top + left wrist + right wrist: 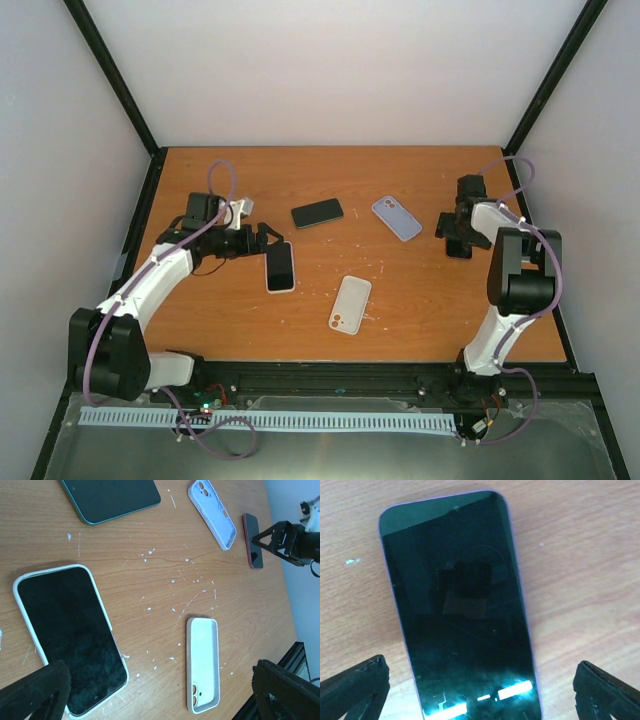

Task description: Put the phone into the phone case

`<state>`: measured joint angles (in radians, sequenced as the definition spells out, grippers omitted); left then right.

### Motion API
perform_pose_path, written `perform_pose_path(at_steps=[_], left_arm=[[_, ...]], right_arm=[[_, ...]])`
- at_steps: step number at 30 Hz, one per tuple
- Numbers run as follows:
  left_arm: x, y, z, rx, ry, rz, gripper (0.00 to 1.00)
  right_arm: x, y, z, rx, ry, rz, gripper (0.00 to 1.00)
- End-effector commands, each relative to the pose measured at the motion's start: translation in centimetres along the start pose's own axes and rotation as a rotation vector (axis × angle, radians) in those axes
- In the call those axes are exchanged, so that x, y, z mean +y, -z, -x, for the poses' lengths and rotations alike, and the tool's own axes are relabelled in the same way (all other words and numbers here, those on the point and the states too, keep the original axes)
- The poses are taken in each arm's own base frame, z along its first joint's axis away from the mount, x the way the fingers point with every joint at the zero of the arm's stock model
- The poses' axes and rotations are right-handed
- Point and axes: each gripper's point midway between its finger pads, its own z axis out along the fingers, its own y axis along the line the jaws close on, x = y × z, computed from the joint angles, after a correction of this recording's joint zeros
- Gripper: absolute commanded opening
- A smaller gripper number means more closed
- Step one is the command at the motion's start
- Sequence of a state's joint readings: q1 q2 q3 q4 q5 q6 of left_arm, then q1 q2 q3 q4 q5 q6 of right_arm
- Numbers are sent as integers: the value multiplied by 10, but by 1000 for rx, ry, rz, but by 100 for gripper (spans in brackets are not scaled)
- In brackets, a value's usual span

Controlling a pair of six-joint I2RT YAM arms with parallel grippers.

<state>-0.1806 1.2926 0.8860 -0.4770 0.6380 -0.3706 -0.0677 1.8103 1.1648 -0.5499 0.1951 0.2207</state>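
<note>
Right gripper hangs spread astride the phone (three o'clock on the table), seemingly lined up to pinch it; left gripper, also spread, waits at nine o'clock.

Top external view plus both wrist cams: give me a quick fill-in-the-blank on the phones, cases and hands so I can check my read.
1. The lilac case and the white case lie empty, making ___ empty cases.
2. The right-side phone under the right hand lies screen ___.
3. The left-side phone nearest the left hand has a ___ rim.
4. Neither hand holds anything; their fingers are not shut but ___.

Missing words: two; up; white; open.
</note>
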Motion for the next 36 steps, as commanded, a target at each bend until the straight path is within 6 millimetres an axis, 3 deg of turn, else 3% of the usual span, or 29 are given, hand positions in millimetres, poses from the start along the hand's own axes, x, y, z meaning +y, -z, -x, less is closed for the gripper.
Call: perform_pose_path(at_steps=[1, 8, 14, 22, 29, 36], left_arm=[[-3, 3, -3, 1, -50, -12, 99], [3, -1, -7, 9, -54, -4, 100], [2, -1, -5, 8, -60, -5, 100], [3, -3, -4, 11, -61, 0, 99], [3, -2, -4, 10, -63, 0, 99], [1, -1, -3, 5, -68, -5, 100]], right_arm=[[10, -6, 16, -15, 47, 39, 99], [3, -25, 17, 26, 58, 22, 100], [10, -30, 20, 29, 71, 70, 98], [13, -47, 9, 75, 84, 94, 95], [19, -51, 1, 107, 84, 135, 91], [30, -41, -6, 118, 54, 210, 87]])
